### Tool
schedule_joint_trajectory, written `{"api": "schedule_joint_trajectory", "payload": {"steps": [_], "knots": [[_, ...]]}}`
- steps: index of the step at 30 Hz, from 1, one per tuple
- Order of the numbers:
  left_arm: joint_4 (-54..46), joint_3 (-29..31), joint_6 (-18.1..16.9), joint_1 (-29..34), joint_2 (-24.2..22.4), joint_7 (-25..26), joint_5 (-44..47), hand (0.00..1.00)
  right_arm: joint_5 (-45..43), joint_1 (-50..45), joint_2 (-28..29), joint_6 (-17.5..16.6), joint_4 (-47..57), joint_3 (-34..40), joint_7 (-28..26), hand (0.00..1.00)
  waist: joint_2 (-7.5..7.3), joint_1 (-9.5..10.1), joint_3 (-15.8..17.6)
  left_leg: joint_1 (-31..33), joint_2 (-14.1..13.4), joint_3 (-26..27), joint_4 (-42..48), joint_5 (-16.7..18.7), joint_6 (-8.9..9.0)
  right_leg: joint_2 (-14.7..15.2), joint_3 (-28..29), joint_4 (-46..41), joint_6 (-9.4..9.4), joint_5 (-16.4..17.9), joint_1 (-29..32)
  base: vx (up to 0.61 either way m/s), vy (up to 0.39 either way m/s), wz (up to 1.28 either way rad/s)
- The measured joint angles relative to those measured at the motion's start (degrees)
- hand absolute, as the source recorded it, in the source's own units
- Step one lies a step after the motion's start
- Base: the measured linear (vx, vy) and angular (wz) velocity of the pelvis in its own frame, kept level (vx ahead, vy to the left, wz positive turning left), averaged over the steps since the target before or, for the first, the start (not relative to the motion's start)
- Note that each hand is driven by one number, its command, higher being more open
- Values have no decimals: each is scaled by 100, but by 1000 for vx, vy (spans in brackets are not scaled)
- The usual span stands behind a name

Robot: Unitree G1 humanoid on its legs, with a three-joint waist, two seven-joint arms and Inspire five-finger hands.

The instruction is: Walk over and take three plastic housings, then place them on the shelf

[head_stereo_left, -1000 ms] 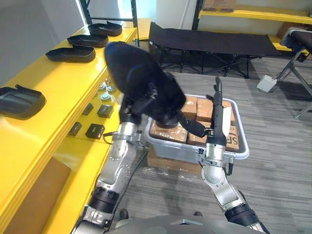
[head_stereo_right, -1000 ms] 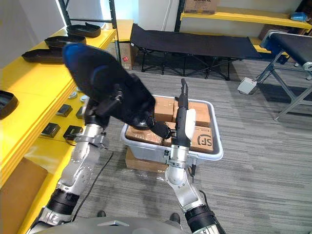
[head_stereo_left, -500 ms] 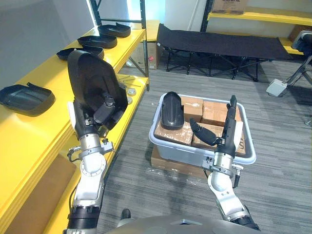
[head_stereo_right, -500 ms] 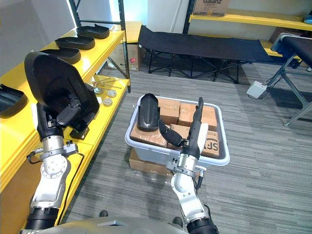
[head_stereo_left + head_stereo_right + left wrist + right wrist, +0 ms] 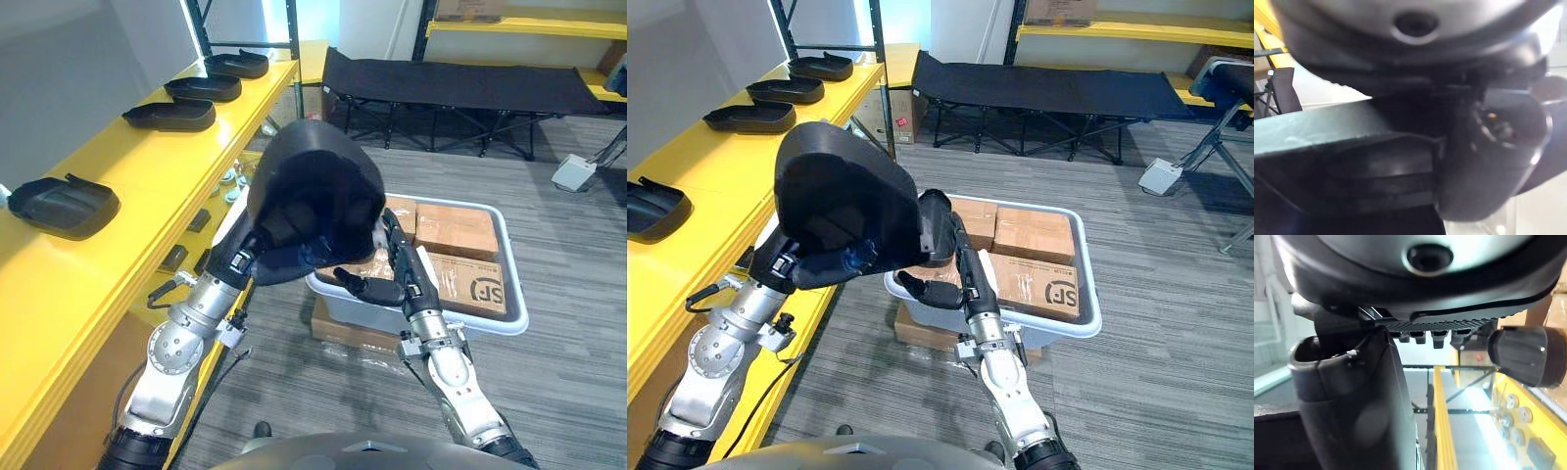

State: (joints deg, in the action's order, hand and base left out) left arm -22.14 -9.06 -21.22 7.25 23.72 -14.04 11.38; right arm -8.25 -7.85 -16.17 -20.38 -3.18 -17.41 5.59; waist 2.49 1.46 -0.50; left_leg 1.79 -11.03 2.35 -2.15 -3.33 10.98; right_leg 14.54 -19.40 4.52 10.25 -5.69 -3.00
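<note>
A large black plastic housing (image 5: 313, 191) is raised over the near left corner of the grey bin (image 5: 511, 315), with my left hand (image 5: 251, 257) shut on its lower edge. A second black housing (image 5: 939, 227) stands on the cardboard boxes in the bin, mostly hidden behind the first. My right hand (image 5: 968, 269) is open, its fingers straight up along that housing's right side and its thumb (image 5: 929, 292) sticking out below it. Up close the same housing (image 5: 1352, 401) shows beside the fingers. Several more housings, such as one near me (image 5: 64, 206), lie on the yellow shelf (image 5: 118, 186).
The bin rests on a cardboard box (image 5: 353, 331) on the grey floor. Small dark parts (image 5: 201, 220) lie on the lower yellow shelf level. A black folding cot (image 5: 460, 83) stands at the back, with more yellow racking behind it.
My left hand has swung its housing from upright at the left across to the middle, in front of the bin. My right hand has moved up against the housing in the bin.
</note>
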Motion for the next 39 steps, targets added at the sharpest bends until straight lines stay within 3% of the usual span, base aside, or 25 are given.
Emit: {"api": "schedule_joint_trajectory", "payload": {"steps": [7, 13, 14, 33, 34, 39], "knots": [[-39, 1, 1, 0, 254, -269, 2, 0, -208, 123, -196, 33, 395, 13, -500, 100, -20, 1, 13, 28, 2, -48, 0, -20, -24, 0, -64, -1, -3, 8, -16, 3, 3, 2], [-232, 1, 19, -20, 329, -383, -1, 0, -112, 167, -198, 173, 396, -97, -543, 100, -55, 8, 35, 44, 6, -67, 1, -11, -15, 0, -79, -1, -1, 21, -17, 0, 0, 0], [-248, -4, 23, -27, 330, -413, 0, 0, -111, 168, -199, 187, 397, -118, -552, 0, -56, 6, 36, 44, 6, -67, 2, -10, -14, 0, -79, -1, -2, 22, -17, 0, 0, 0], [-434, -544, 743, -525, 527, -646, 653, 0, -111, 218, -268, 273, 423, -612, -546, 0, -189, -4, 125, 50, 7, -100, 31, 12, -18, 0, -81, -2, -1, 30, -30, 0, 0, 0], [-434, -573, 786, -525, 528, -644, 654, 100, -127, 218, -342, 273, 421, -650, -499, 0, -190, -12, 126, 51, 7, -99, 31, 3, 1, 0, -81, -2, -1, 30, -29, 0, 0, 0], [-479, -642, 1119, -521, 535, -584, 652, 100, -178, 217, -430, 386, 418, -669, -438, 0, -191, -4, 127, 61, 9, -108, 39, 4, 3, 0, -81, -2, 1, 31, -28, 0, 0, 0]]}}
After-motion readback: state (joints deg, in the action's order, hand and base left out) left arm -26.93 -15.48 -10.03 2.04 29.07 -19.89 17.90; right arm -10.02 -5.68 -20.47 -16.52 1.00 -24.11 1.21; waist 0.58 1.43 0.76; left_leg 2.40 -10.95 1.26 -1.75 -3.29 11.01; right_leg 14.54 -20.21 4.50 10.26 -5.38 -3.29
